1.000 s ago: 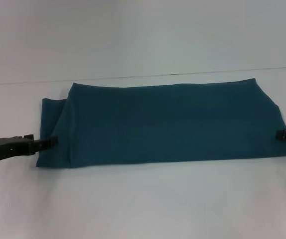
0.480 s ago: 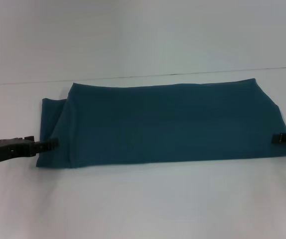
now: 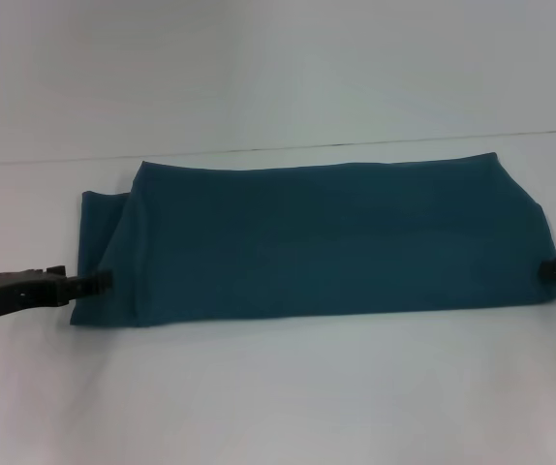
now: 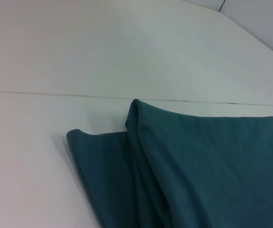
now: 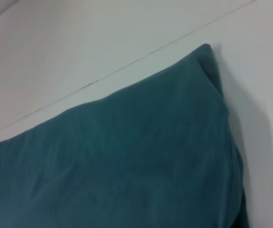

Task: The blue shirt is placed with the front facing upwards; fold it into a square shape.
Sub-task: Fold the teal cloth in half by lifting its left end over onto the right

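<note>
Folding is well along: you have the blue shirt (image 3: 326,237) already doubled into a long flat band on the white bench (image 3: 278,387), no lettering showing, with a smaller underlayer poking out at its left end. Your left claw (image 3: 99,281) sits low at that left end, its tip touching the cloth edge; your right claw (image 3: 554,268) sits at the opposite short edge, mostly out of the head view. I cannot tell whether either claw is open or pinching fabric, since the wrist views show only cloth and bench, no fingers.

The shirt spans the whole gap between the two claws, so the step in hand looks like taking hold of the short ends for a crosswise fold. You will likely need a firm pinch through all layers at one end, then a lift and carry over toward the other claw, landing the edges flush to give a square.

Nothing else lies on the bench, and nothing blocks the path. Watch the loose underlayer beside your left claw: it may slip out and skew the fold.
</note>
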`<action>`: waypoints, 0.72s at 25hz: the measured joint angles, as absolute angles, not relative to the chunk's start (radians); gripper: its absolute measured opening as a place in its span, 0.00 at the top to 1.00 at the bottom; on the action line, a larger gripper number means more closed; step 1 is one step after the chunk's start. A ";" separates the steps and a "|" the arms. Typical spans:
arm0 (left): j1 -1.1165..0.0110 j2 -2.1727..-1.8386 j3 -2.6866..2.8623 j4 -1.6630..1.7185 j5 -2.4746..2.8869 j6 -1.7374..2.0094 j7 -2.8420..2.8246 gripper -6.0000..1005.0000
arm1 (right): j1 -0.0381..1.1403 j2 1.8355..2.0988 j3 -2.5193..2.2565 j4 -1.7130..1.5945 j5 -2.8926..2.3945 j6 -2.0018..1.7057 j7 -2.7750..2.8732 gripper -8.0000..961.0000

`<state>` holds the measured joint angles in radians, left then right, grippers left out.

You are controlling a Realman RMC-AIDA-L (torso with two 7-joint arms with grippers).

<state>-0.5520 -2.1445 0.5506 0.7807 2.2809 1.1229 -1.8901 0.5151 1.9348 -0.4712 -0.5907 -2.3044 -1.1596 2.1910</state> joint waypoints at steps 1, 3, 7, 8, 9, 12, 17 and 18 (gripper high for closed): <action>-0.552 -2.144 0.551 0.781 2.281 1.123 -1.890 0.16 | 0.515 1.935 -0.471 -0.591 -2.304 -1.161 2.191 0.57; -0.551 -2.144 0.551 0.781 2.283 1.125 -1.890 0.16 | 0.515 1.935 -0.470 -0.591 -2.304 -1.162 2.190 0.67; -0.553 -2.145 0.554 0.778 2.306 1.126 -1.891 0.16 | 0.515 1.934 -0.467 -0.592 -2.302 -1.164 2.182 0.81; -0.553 -2.146 0.556 0.777 2.309 1.126 -1.892 0.16 | 0.515 1.934 -0.467 -0.592 -2.301 -1.165 2.181 0.85; -0.553 -2.146 0.559 0.777 2.311 1.126 -1.892 0.16 | 0.515 1.934 -0.466 -0.592 -2.301 -1.165 2.180 0.89; -0.551 -2.148 0.571 0.777 2.313 1.130 -1.892 0.16 | 0.515 1.934 -0.466 -0.592 -2.301 -1.167 2.179 0.95; -0.550 -2.150 0.580 0.776 2.318 1.132 -1.892 0.16 | 0.515 1.934 -0.466 -0.592 -2.301 -1.170 2.178 0.99; -0.550 -2.150 0.580 0.776 2.318 1.132 -1.892 0.16 | 0.515 1.934 -0.466 -0.592 -2.301 -1.170 2.178 0.99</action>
